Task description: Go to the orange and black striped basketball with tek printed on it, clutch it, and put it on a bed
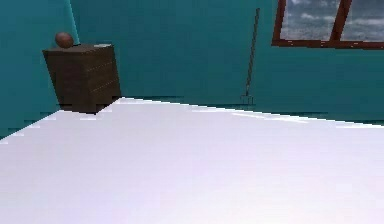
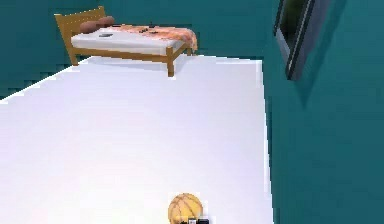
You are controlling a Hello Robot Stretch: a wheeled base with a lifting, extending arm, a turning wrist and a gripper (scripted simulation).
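Basketball (image 2: 181,206) partly hidden low behind the gripper (image 2: 194,218).

Orange basketball (image 2: 183,207) at the bottom edge, wooden bed (image 2: 128,38) across the white floor (image 2: 120,130).

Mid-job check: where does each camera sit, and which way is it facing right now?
Forward view: on the robot, looking ahead and slightly down across the white floor to a dark dresser and a window; it shows nothing of the robot itself.
Arm side view: on the robot's body, looking out to the arm's side toward a bed and a dark panel on the wall; the arm's marked end sits at the bottom edge beside the basketball.
Shared: the same white floor and teal walls.
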